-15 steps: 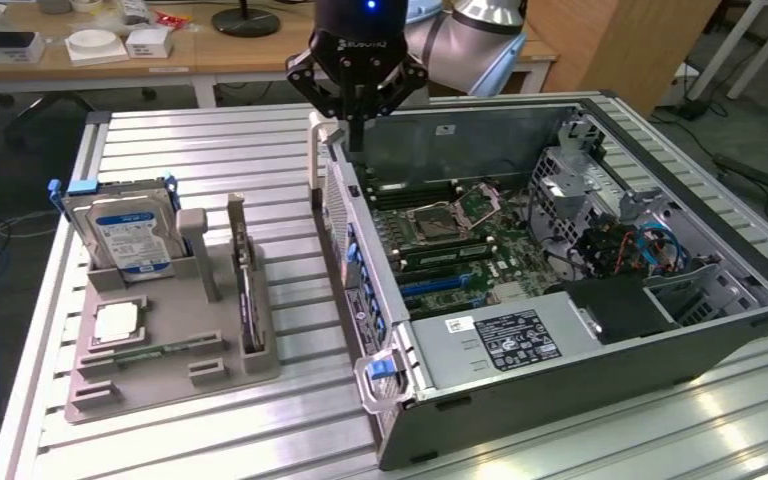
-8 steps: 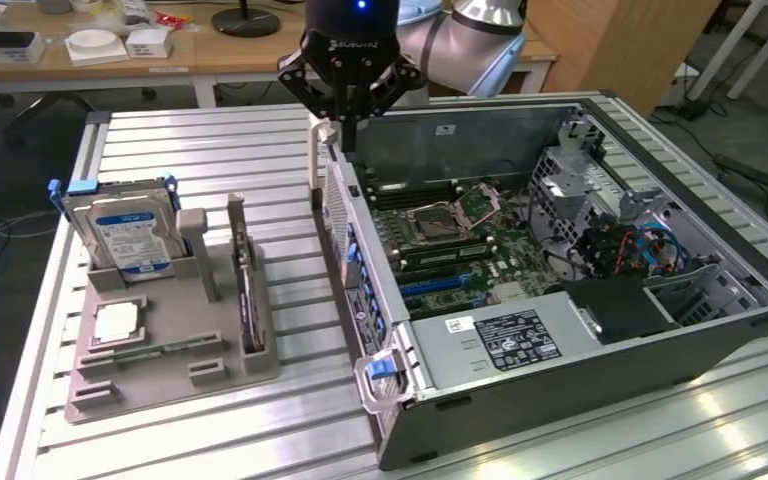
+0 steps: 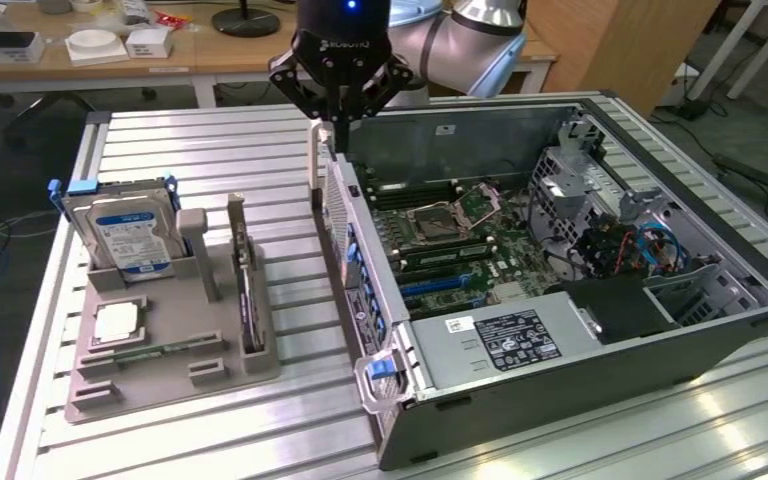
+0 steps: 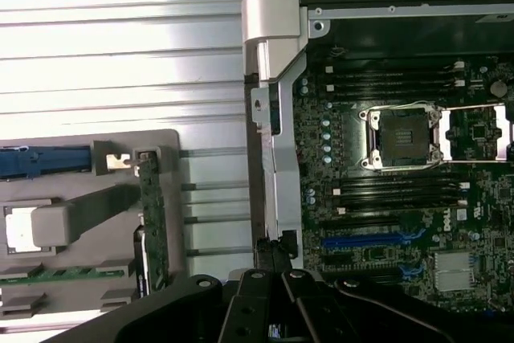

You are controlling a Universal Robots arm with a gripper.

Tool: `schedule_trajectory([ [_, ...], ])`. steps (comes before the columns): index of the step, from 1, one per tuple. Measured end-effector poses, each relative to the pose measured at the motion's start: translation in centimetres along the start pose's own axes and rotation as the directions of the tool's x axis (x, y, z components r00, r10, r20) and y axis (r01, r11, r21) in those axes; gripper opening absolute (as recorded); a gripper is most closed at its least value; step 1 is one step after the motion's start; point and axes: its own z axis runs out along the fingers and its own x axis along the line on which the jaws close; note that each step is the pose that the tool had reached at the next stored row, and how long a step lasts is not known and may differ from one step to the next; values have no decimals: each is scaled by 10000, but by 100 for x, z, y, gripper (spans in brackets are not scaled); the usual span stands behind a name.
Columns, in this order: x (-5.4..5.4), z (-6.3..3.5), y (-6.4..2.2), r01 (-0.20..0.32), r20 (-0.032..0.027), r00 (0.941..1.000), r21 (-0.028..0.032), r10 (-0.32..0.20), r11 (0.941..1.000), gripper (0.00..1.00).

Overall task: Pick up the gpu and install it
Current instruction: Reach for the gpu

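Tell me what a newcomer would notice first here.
The open grey metal computer case with its green motherboard exposed dominates the exterior view's right. The black gripper hangs over its edge; the thin black gpu card stands upright in the grey plastic tray at that view's left.

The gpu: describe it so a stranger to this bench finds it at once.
Find the grey holder tray on the exterior view's left of the open computer case. The gpu is the thin dark card standing on edge along the tray's case-side rim, unlike the thick blue-labelled hard drive beside it.
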Motion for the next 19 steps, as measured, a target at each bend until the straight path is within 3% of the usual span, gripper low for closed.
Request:
schedule_trajectory([
  [2, 64, -1, -5, 1, -1, 10000, 1, -1, 10000, 10],
  [19, 243, -4, -18, -1, 0, 10000, 0, 1, 10000, 10],
])
